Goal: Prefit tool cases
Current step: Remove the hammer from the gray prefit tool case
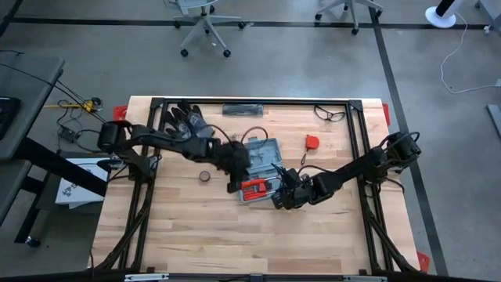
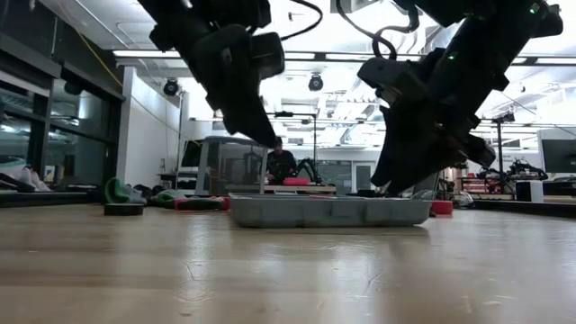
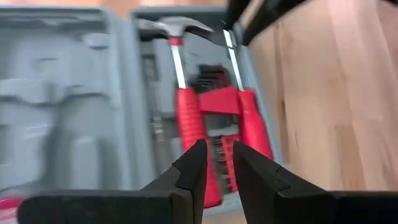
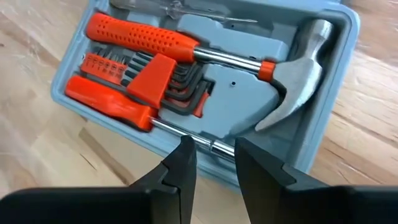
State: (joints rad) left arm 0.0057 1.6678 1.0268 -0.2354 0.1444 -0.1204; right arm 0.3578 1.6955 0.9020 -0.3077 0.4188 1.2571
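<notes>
The tool case [image 1: 260, 166] lies open on the table between both grippers. Left gripper [image 3: 216, 163] is narrow and empty; right gripper [image 4: 214, 160] is slightly parted and empty. Rigid, tool-laden, probably heavy: grip the rim.

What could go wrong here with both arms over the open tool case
Both grippers crowd the same half of the tool case: the left gripper and right gripper might collide. The right one hangs over the screwdriver shaft beside the hammer and could knock either from its recess.
</notes>
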